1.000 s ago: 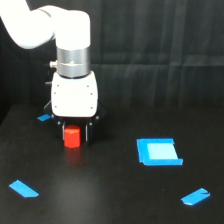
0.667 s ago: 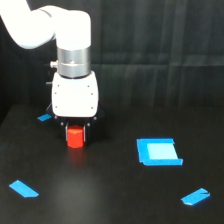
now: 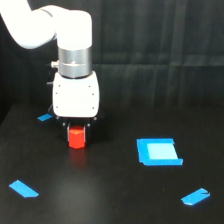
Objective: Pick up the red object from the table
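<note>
We are at the grasp step: our pincer (image 3: 76,131) sits low over the red object (image 3: 76,138), whose top is tucked between the dark fingers under the white wrist housing. Whether the fingers are pressing on it or standing just off it, we cannot tell; they are dark against the dark table (image 3: 115,195). The red object appears to rest on the table, toward the exterior view's left. Next, we judge, the call is a firm squeeze, then a straight lift. There is open room all around: the blue square (image 3: 158,151) lies well apart to the exterior view's right, the blue tape strips (image 3: 23,188) lie well apart nearer the edges.
</note>
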You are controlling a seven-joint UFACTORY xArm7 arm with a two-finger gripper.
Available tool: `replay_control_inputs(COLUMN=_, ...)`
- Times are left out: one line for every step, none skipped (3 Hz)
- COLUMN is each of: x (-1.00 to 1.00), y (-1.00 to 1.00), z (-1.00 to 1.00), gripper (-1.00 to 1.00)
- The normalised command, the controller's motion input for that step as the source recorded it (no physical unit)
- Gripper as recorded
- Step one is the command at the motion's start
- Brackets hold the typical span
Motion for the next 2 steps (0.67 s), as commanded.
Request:
replay_control_inputs(x=0.03, y=-0.25, z=0.95, gripper=-0.98)
replay_control_inputs(x=-0.03, y=-0.21, z=0.92, gripper=-1.0)
